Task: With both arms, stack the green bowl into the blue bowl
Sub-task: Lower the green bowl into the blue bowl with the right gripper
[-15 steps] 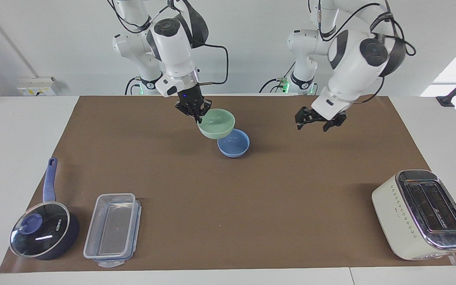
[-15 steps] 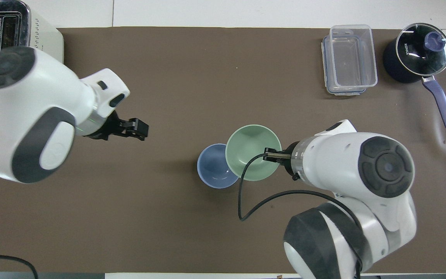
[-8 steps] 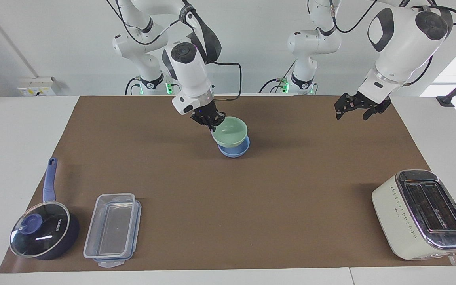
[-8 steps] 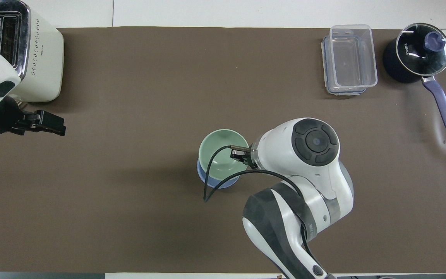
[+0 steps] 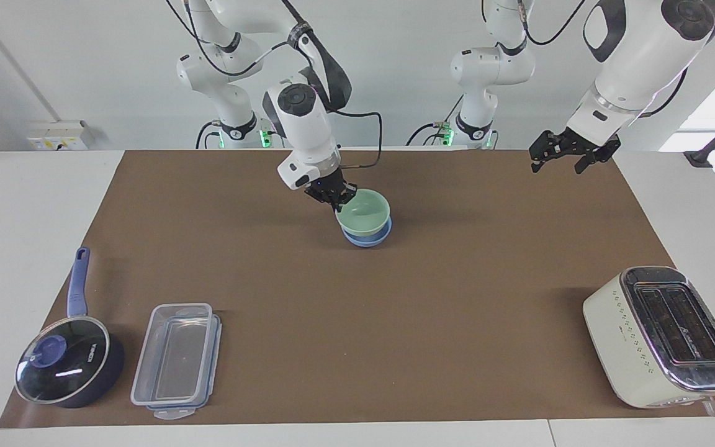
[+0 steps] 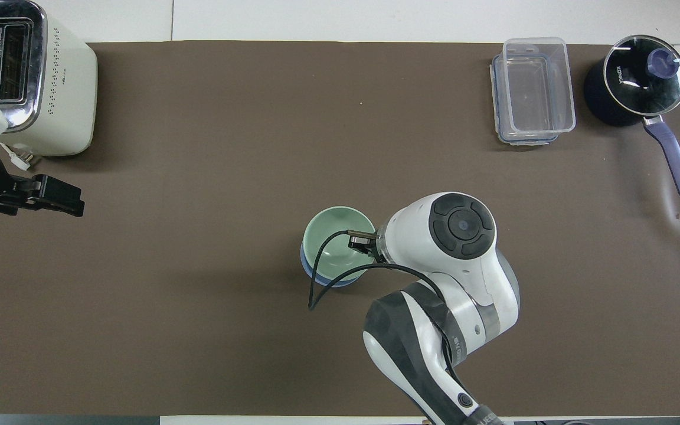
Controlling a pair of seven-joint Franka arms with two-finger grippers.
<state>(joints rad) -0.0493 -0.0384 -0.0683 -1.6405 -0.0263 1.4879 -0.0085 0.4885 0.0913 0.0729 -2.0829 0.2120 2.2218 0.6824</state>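
The green bowl (image 5: pixel 365 209) is held just above the blue bowl (image 5: pixel 370 239) on the brown mat, in the middle of the table's width and toward the robots' side. Only the blue bowl's lower wall and rim edge (image 6: pixel 331 282) show under the green bowl (image 6: pixel 334 236). My right gripper (image 5: pixel 337 197) is shut on the green bowl's rim, on the side toward the right arm's end; in the overhead view the gripper (image 6: pixel 359 242) is partly hidden by the wrist. My left gripper (image 5: pixel 571 155) is open and empty, raised over the mat's edge at the left arm's end (image 6: pixel 51 198).
A cream toaster (image 5: pixel 661 335) stands at the left arm's end, far from the robots. A clear lidded container (image 5: pixel 177 360) and a dark blue saucepan with a glass lid (image 5: pixel 69 366) stand at the right arm's end, far from the robots.
My right gripper carried the green bowl over the blue bowl and is still lowering it toward it. My left arm drew back toward its own end of the table and rose.
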